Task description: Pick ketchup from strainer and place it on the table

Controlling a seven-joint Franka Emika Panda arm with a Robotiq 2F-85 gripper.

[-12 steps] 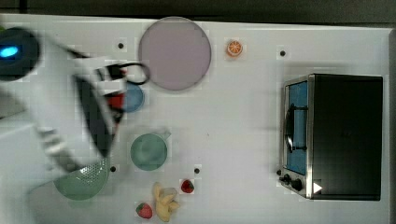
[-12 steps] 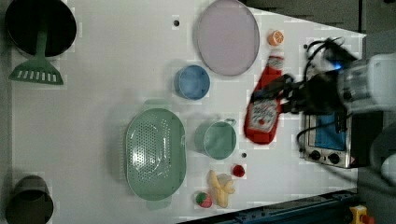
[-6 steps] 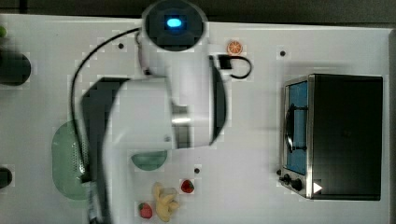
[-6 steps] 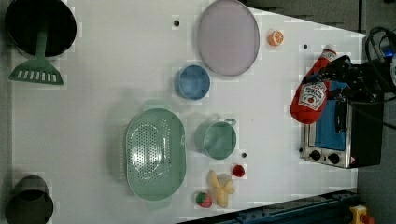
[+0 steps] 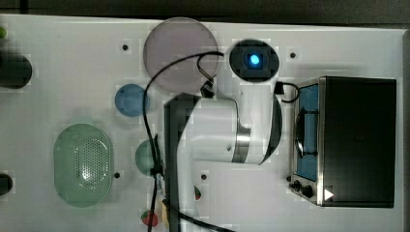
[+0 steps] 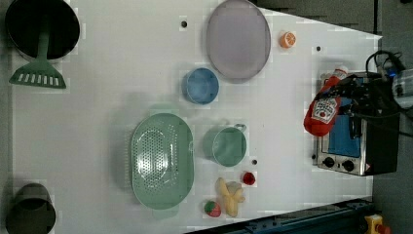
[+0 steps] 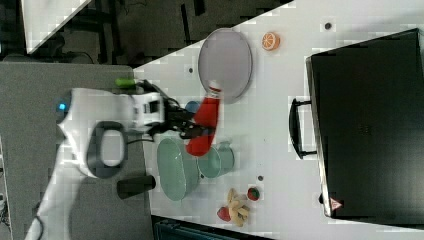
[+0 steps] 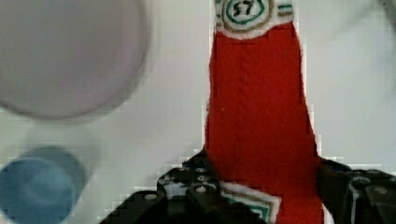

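The black two-fingered gripper is closed on the soft red fabric toy ketchup bottle, pinching its lower body from both sides; the wrist view shows a dark finger pressed against each flank of the bottle, just above the white printed label. The bottle hangs in the air, tilted, with its white cap uppermost in the left view. In that view it hangs in front of the boxy black-and-steel toaster oven with its blue glass door, which stands at the left view's right edge of the flat white tabletop.

The pale green oval perforated plastic strainer sits on the tabletop well apart from the bottle, its floor a grid of fine holes with nothing lying in it. Just beside it, towards the oven, stands a round teal cup with a small handle. A round blue bowl and a large smooth lilac plate lie nearer the left view's top edge of the tabletop, with a halved orange slice past the plate. Near the left view's bottom edge lie a peeled banana and two small red strawberries. A green slotted spatula rests with its handle over a black round pan at the left view's top left corner.
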